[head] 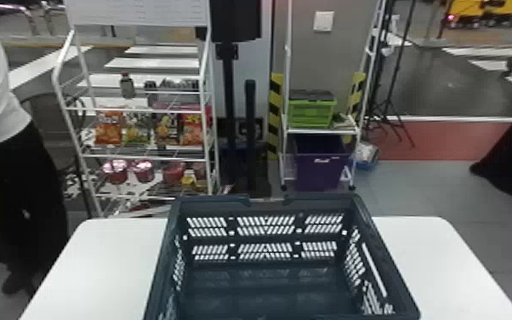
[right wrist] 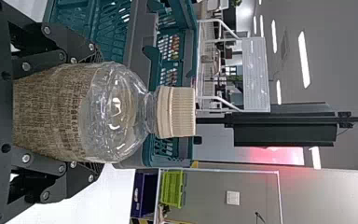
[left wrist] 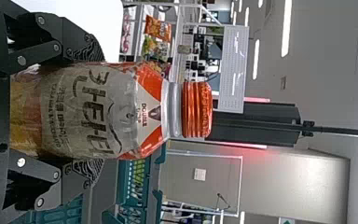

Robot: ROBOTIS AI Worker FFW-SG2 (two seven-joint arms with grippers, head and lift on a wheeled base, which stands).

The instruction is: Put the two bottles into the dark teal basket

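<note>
The left hand (left wrist: 92,111) grips the orange-capped bottle (left wrist: 149,109) upright; the right hand (right wrist: 98,112) grips the cream-capped bottle (right wrist: 177,112), also upright. The basket (head: 210,205) stands on the bench (head: 98,264), its walls rising all around. Behind are a snack rack (head: 144,158), a black pole (head: 228,93) and a rack (head: 321,132) with a green crate (head: 310,114) over a purple bin (head: 319,172).

Two grippers, the left gripper (left wrist: 98,110) and right gripper (right wrist: 97,112), share the scene with three bottles, an orange-capped bottle (left wrist: 198,109), cream-capped bottle (right wrist: 177,112) and small bottle (head: 128,88), alongside one dark teal basket (head: 319,200), one white table (head: 98,264), two white racks (head: 136,12), four snack bags (head: 109,127), one green crate (head: 310,115) and one purple bin (head: 317,176).
</note>
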